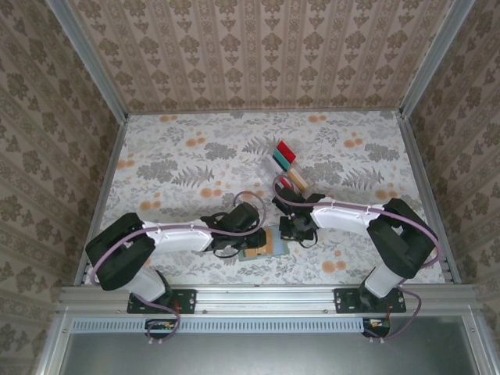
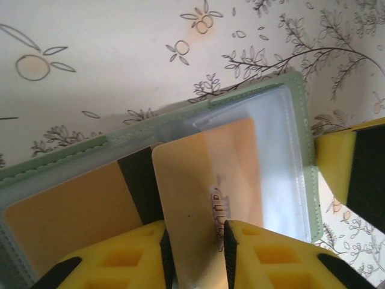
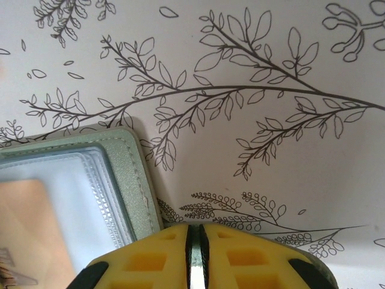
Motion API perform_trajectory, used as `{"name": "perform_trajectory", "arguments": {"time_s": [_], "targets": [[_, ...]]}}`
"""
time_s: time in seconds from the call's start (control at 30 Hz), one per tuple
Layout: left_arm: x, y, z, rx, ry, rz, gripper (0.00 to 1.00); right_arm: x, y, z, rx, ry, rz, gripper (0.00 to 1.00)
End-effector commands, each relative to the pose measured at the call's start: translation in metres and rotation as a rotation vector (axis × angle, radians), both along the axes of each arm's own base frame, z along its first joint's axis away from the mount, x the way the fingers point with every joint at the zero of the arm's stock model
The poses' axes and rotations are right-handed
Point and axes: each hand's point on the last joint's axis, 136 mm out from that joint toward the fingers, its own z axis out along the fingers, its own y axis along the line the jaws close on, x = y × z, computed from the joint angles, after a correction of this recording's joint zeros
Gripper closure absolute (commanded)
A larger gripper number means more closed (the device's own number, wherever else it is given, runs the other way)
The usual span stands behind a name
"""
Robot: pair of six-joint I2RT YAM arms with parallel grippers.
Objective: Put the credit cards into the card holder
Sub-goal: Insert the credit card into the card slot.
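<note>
Jaws of the left end effector (image 2: 195, 232) stood a little apart over a beige card (image 2: 204, 162), whose face showed in the gap, so no firm pinch could be read. That card's long axis ran straight away from the fingers, its right long side under the clear pocket of the grey-green card holder (image 2: 301, 120), which lay open on the table (image 1: 180, 156) between the 2 arms. The coming push, I judged, had to go across that axis, and the left arm was nearer. An orange card (image 2: 66, 211) sat in the other pocket. The right end effector (image 3: 194, 232) was closed at the holder's right edge; whether it pinched anything could not be told. Farther off, 1 red card (image 1: 283, 151) and 1 teal card (image 1: 279, 162) stood well apart from the holder. Patterned walls (image 1: 250, 47) enclosed the floral table.
</note>
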Motion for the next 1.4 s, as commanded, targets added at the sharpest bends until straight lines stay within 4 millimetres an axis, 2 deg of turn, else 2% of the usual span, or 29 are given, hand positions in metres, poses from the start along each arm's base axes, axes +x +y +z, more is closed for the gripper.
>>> {"name": "perform_trajectory", "arguments": {"time_s": [0.0,0.13,0.23,0.3,0.37,0.6,0.7,1.2,1.37], "targets": [[-0.007,0.007,-0.006,0.075,0.017,-0.035,0.72,-0.01,0.004,-0.016,0.0,0.045,0.03,0.84],[-0.005,0.01,-0.005,0.102,0.015,-0.031,0.7,-0.011,0.004,-0.016,-0.001,0.048,0.031,0.84],[-0.005,0.012,0.0,0.111,0.004,-0.033,0.62,-0.011,0.004,-0.016,-0.003,0.047,0.031,0.84],[-0.004,0.012,0.004,0.111,-0.003,-0.034,0.61,-0.011,0.004,-0.016,-0.002,0.049,0.032,0.84],[-0.004,0.011,0.008,0.103,-0.007,-0.037,0.61,-0.011,0.005,-0.016,0.0,0.049,0.032,0.84],[-0.004,0.006,0.007,0.098,0.003,-0.05,0.75,-0.011,0.005,-0.017,0.003,0.048,0.032,0.84],[-0.005,0.001,0.007,0.083,0.012,-0.06,0.77,-0.012,0.006,-0.016,0.005,0.05,0.033,0.84],[-0.002,-0.032,0.019,-0.059,0.055,-0.05,0.76,-0.015,0.007,-0.019,0.015,0.056,0.028,0.84],[-0.004,-0.036,0.014,-0.064,0.074,-0.052,0.74,-0.016,0.007,-0.019,0.016,0.057,0.026,0.84]]}}
